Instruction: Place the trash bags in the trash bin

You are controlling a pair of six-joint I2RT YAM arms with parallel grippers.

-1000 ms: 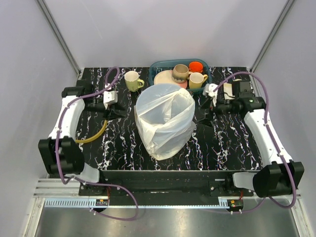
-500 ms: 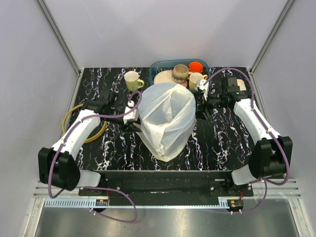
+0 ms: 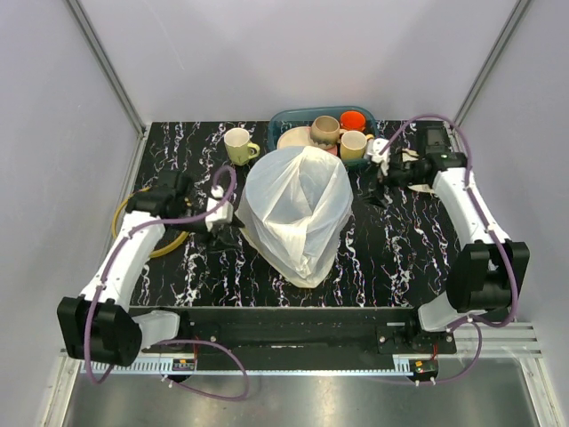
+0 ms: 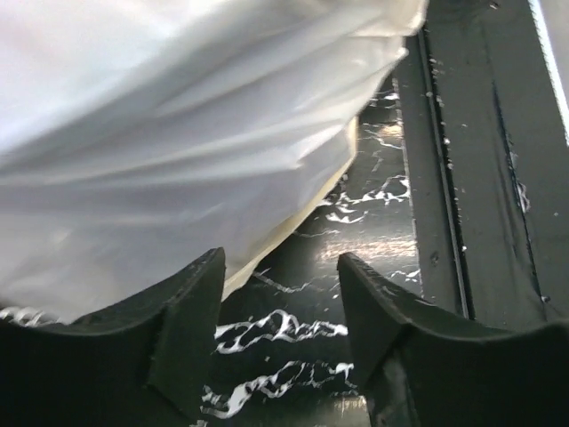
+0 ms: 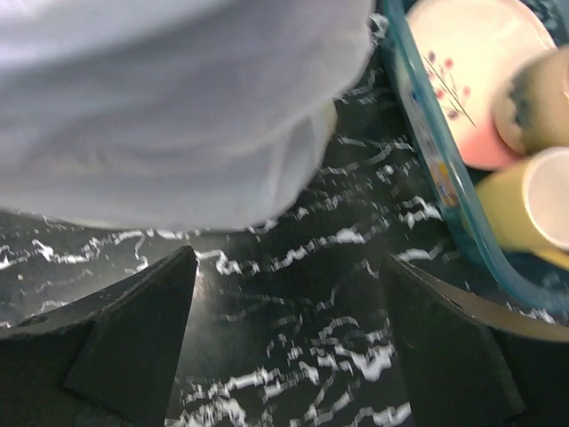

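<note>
The sack (image 3: 295,213) stands as a crinkled dome in the middle of the desk (image 3: 400,258). Its top is drawn together and its skirt spreads down toward the near edge. It hides whatever is under it, so the bin cannot be made out.

The left gripper (image 3: 231,234) is well above the desk at the sack's left side. In the left wrist view the left gripper (image 4: 280,262) has its jaws apart with only bare desk between them, and the sack (image 4: 178,133) hangs just ahead, its hem right at the tip of one finger.

The right gripper (image 3: 373,189) is at the sack's far right side, near the basket (image 3: 277,120). In the right wrist view the right gripper (image 5: 289,258) is spread wide and holds nothing, and the sack (image 5: 160,98) is just beyond its fingertips.

The basket sits at the far edge, close behind the sack; whether they touch I cannot tell. It holds a plate (image 3: 292,140), a brown mug (image 3: 324,131), an orange cup (image 3: 353,118) and a yellow mug (image 3: 355,142). A pale mug (image 3: 237,145) stands on the desk just left of the basket. A yellow ring (image 3: 173,246) lies near the left edge, partly under the left arm.
</note>
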